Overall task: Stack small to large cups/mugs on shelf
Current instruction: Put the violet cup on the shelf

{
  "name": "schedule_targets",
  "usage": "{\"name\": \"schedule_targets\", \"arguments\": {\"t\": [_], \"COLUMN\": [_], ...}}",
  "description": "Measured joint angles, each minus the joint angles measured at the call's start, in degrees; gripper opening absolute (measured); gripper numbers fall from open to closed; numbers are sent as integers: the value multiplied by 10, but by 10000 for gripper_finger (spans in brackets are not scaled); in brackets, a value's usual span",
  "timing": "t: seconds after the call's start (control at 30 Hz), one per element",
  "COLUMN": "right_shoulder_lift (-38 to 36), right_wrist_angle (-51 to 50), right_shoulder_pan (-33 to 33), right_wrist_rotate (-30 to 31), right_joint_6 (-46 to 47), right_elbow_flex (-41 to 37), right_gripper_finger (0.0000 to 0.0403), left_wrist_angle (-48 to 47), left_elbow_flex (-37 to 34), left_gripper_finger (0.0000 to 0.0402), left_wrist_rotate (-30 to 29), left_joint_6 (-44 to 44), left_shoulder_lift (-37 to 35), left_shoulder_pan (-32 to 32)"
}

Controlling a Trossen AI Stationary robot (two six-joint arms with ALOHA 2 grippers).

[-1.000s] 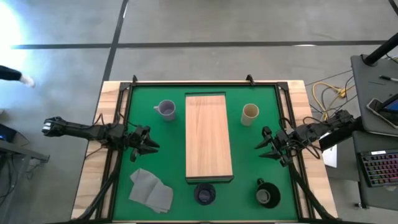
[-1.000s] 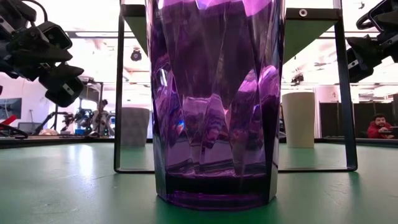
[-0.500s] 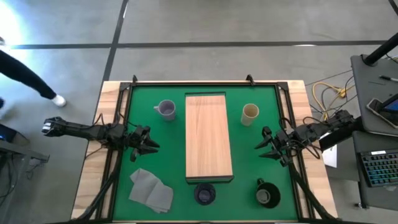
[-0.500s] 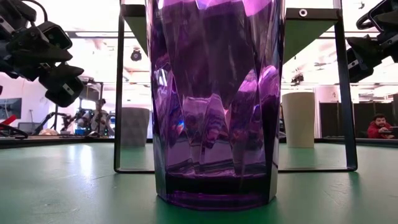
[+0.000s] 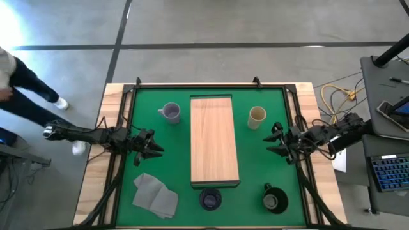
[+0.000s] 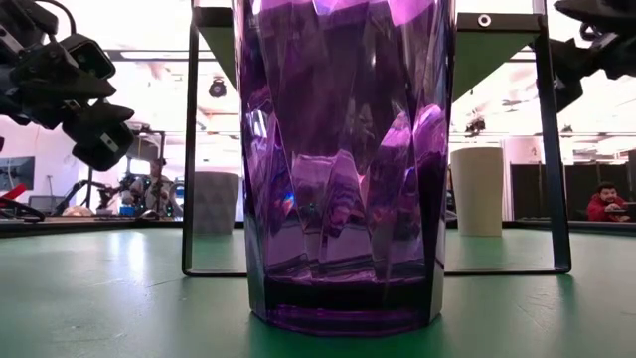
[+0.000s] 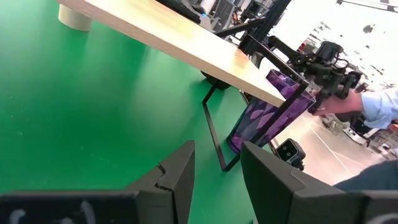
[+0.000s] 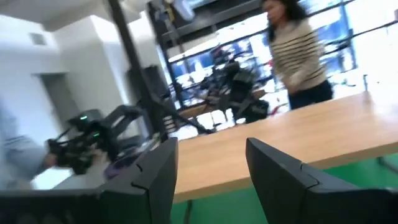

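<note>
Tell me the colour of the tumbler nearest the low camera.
Translucent purple tumbler with faceted ribs, clearest in the low view.

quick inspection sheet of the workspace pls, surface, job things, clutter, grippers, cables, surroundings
surface: green mat on a wooden table.
job's things: shelf bare; lavender mug and cream cup at the far end, purple tumbler and black mug at the near end.
clutter: grey cloth.
grippers: left gripper and right gripper open, empty, flanking the shelf.
cables: yellow cable off-table.
surroundings: person walking past; keyboard.
</note>
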Motion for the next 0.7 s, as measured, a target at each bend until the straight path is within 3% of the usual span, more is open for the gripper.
{"name": "schedule_targets", "arguments": {"t": [0.1,0.3,0.57,0.7], "right_shoulder_lift": [0,0,0,-1], "right_wrist_angle": [20,113,136,136], "right_shoulder_pan": [0,0,0,0], "right_wrist_rotate": [21,21,21,21], "right_joint_6": [-5,-11,-40,-10], "right_elbow_flex": [0,0,0,0], "right_gripper_finger": [183,183,183,183], "left_wrist_angle": [40,178,224,240], "left_elbow_flex": [0,0,0,0], "left_gripper_finger": [116,116,116,116], "left_wrist_rotate": [-44,-70,-116,-169], "left_joint_6": [-34,-290,-219,-234], "left_shoulder_lift": [0,0,0,0], "left_shoulder_pan": [0,0,0,0]}}
